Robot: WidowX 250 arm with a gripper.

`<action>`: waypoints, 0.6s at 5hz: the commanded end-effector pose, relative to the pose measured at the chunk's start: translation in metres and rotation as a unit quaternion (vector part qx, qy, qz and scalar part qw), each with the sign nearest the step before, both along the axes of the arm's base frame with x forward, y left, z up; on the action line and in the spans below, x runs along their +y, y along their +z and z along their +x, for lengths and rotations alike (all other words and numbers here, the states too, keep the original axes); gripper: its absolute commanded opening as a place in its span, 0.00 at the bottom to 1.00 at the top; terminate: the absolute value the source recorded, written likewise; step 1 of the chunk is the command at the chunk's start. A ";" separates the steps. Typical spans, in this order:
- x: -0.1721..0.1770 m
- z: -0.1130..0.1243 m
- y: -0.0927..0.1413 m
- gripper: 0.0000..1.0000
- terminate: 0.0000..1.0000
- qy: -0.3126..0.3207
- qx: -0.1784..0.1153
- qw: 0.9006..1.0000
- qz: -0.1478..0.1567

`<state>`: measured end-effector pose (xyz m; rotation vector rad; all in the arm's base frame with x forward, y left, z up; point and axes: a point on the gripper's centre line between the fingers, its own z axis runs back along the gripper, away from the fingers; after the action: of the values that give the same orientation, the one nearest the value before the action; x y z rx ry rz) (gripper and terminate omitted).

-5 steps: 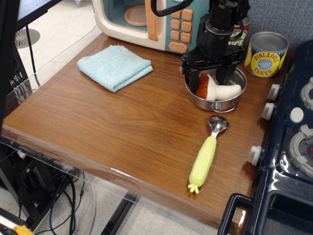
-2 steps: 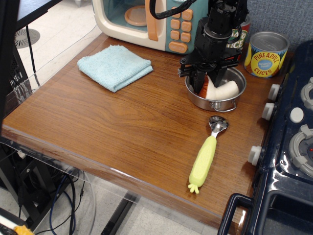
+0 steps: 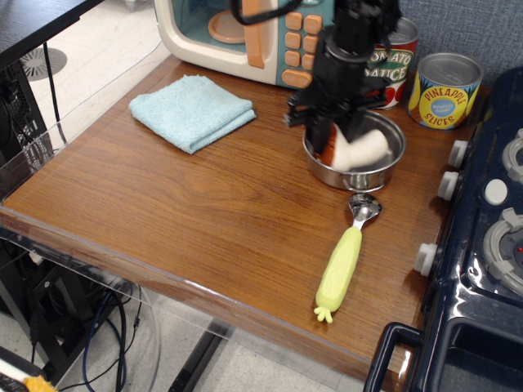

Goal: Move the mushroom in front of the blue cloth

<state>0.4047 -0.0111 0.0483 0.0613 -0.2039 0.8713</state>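
Note:
The mushroom point(image 3: 356, 149), with a reddish-brown cap and a cream-white stem, is held tilted over the steel pot point(image 3: 355, 173). My gripper point(image 3: 333, 137) is shut on the mushroom at its cap end, and the black arm comes down from above. The blue cloth point(image 3: 192, 110), a folded light blue towel, lies flat at the back left of the wooden table, well apart from my gripper.
A toy microwave point(image 3: 245, 37) stands at the back. A tomato sauce can point(image 3: 390, 57) and a pineapple slices can point(image 3: 444, 90) stand behind the pot. A yellow-green handled scoop point(image 3: 343, 261) lies in front of the pot. A dark toy stove point(image 3: 482, 245) borders the right edge.
My gripper closed on the mushroom in the pot and has lifted it slightly, shifting left. The pot moved a little to the left with it.

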 end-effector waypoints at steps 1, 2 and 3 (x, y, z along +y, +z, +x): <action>0.048 -0.027 0.060 0.00 0.00 0.063 -0.073 0.995 -0.005; 0.074 -0.042 0.063 0.00 0.00 0.104 -0.074 0.992 0.004; 0.106 -0.053 0.056 0.00 0.00 0.154 -0.067 0.986 0.011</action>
<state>0.3593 0.0973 0.0808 0.0851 -0.2663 1.1859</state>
